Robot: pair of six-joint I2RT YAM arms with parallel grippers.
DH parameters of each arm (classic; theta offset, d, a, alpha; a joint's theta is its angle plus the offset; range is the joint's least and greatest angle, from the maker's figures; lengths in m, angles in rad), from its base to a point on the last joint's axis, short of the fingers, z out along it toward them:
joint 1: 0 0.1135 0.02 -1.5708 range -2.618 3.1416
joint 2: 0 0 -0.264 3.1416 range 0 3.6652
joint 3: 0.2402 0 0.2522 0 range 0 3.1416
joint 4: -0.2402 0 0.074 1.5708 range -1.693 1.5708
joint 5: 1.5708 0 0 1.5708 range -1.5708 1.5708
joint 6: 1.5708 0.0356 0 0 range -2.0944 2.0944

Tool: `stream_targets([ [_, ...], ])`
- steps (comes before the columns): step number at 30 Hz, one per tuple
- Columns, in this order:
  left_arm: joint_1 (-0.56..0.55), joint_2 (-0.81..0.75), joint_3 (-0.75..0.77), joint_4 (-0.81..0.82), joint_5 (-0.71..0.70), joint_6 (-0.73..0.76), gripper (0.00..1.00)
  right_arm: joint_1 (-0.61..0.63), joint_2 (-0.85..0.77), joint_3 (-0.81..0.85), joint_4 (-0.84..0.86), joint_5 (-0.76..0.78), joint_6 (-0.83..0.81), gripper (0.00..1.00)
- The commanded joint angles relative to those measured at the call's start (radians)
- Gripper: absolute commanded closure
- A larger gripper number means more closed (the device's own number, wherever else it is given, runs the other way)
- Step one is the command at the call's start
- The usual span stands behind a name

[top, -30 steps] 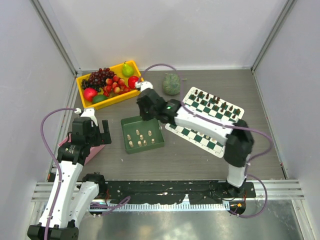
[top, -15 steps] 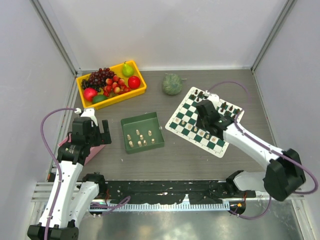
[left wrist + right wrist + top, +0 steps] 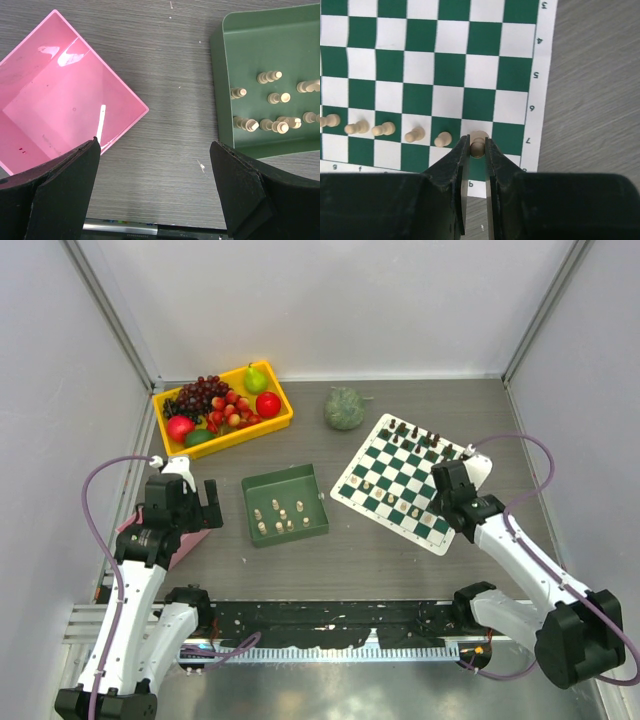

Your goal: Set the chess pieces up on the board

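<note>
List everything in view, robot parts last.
board: one, green and white checks, right of centre
green tray: one, centre
cream pieces: six in a row on board, several more in tray
dark pieces: many, board's far edge
yellow bin: one, far left, holds fruit
green round object: one, beyond board
pink container: one, near left
left gripper: open, empty, between pink container and tray
right gripper: shut on seventh cream piece at row's end

Overhead looks down from behind; right wrist closely shares the board [image 3: 400, 485]
</note>
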Motion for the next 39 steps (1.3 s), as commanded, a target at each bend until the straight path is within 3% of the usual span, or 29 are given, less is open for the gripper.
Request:
stream_targets([
  [1,0.006,-0.002,0.031,0.016,0.01,0.007,0.01,-0.038,-0.018,-0.029,-0.02,0.038,0.057,0.94],
  [16,0.006,-0.002,0.031,0.016,0.01,0.005,0.01,-0.046,0.094,-0.136,0.07,0.035,0.12,0.94],
  [39,0.006,0.007,0.033,0.018,0.013,0.004,0.01,-0.051,0.129,-0.145,0.116,0.044,0.108,0.89],
])
